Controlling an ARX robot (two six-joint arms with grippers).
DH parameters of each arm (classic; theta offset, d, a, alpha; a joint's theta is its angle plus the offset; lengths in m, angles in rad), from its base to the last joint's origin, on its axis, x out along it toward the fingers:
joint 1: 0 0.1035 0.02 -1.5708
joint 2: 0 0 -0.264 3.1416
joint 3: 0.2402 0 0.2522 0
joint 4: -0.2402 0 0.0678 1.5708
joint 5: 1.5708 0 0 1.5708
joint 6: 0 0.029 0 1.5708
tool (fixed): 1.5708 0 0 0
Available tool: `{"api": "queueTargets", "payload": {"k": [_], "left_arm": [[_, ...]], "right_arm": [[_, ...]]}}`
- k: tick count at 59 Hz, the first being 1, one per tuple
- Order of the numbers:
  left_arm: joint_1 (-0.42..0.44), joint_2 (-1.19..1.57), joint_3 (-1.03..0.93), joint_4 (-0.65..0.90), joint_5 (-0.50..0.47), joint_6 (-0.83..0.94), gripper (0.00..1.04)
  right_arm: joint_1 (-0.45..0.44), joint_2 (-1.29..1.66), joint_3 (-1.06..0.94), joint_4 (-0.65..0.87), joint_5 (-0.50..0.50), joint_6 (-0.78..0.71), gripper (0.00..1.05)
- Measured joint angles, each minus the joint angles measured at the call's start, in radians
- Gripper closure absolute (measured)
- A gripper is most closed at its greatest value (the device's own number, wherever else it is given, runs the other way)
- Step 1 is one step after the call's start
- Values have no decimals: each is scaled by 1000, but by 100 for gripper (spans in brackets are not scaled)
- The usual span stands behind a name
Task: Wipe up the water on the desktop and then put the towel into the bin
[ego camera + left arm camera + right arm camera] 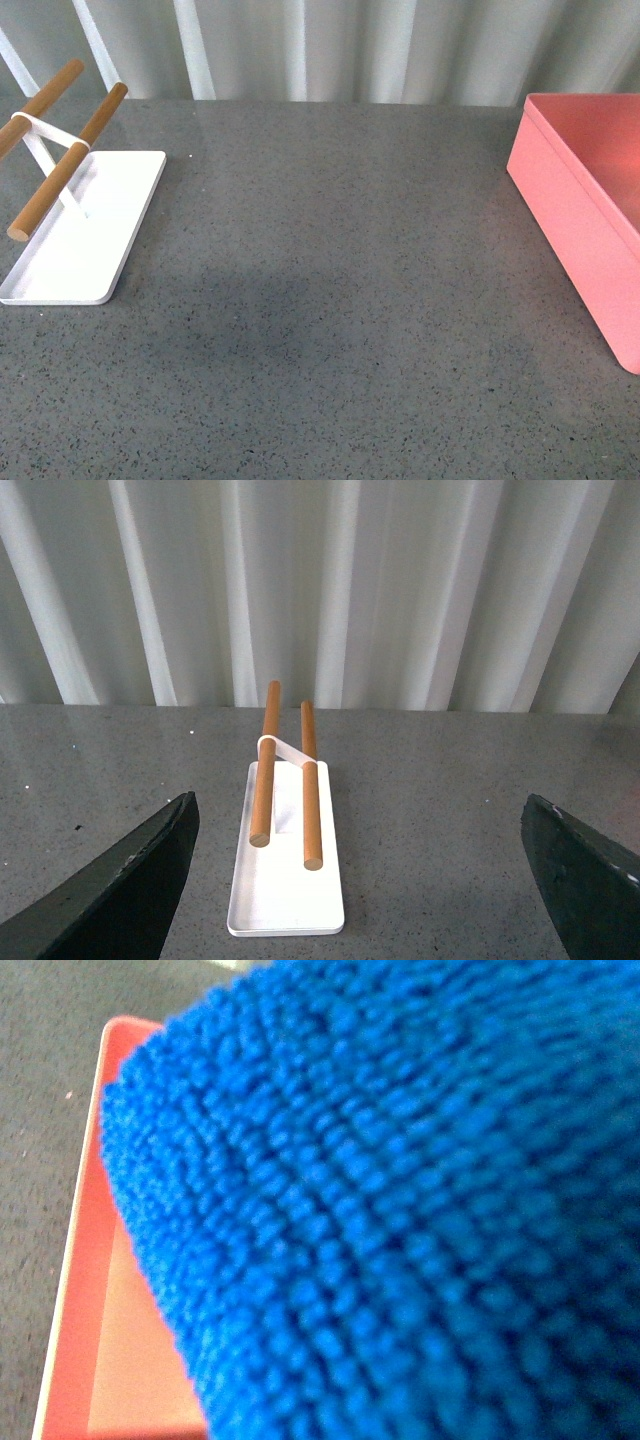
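Far left on the grey speckled bench (330,250): white tray (90,250) carrying two wooden bars (55,180). Left gripper (360,805): spread wide, holding nothing, facing that tray. Far right: pink bin (580,200). Blue towel (400,1210) filling the right wrist view, above the bin's corner. Right gripper unseen; cannot tell its state.

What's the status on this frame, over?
Left gripper open, empty, facing white tray. Right gripper hidden: towel fills its wrist view, bin showing behind it. Nothing seen blocking the bin.
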Motion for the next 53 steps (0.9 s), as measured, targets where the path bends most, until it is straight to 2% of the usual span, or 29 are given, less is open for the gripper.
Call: {"api": "queueTargets", "payload": {"k": [13, 36, 38, 48, 53], "left_arm": [[0, 0, 0, 0, 0, 0, 7], [0, 0, 0, 0, 0, 0, 7], [0, 0, 0, 0, 0, 0, 7], [0, 0, 0, 0, 0, 0, 7], [0, 0, 0, 0, 0, 0, 7]], "right_arm": [[-47, 29, 117, -206, -92, 4, 99], [-55, 135, 171, -223, -97, 57, 99], [-52, 138, 177, -224, -93, 59, 97], [-47, 139, 193, -224, -92, 73, 70], [-45, 139, 193, -224, -92, 74, 52]]}}
